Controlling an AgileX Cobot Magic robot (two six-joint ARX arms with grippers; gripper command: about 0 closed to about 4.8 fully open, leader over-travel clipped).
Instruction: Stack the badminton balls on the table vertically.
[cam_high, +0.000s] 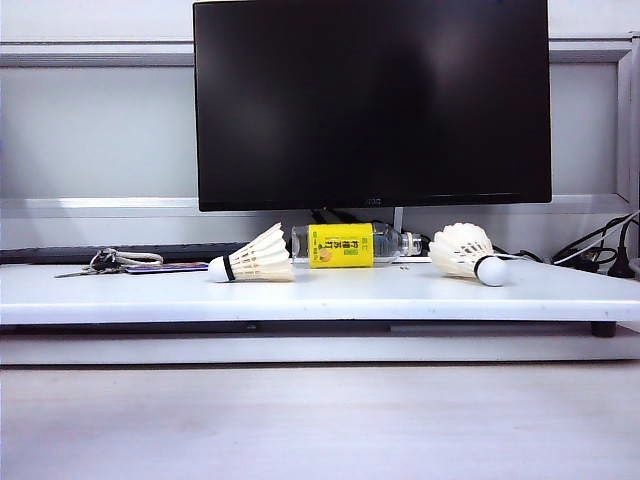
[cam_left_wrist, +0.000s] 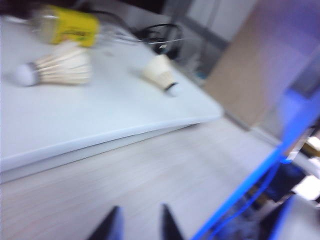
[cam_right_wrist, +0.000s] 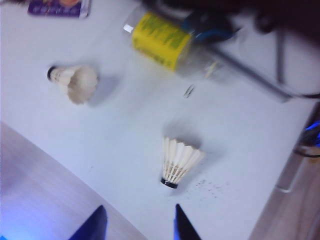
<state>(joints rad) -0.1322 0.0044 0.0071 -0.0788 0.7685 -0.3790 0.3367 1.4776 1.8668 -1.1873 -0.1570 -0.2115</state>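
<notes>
Two badminton balls lie on their sides on the white table, apart from each other. The left one points its cork left; the right one points its cork forward. Neither gripper shows in the exterior view. My left gripper is open and empty over the wooden desk top in front of the table, far from both shuttlecocks. My right gripper is open and empty high above the front of the table, with the right shuttlecock below it; the left one lies farther off.
A clear bottle with a yellow label lies between and behind the shuttlecocks. A large black monitor stands at the back. Keys and a purple card lie at the far left, and cables at the far right.
</notes>
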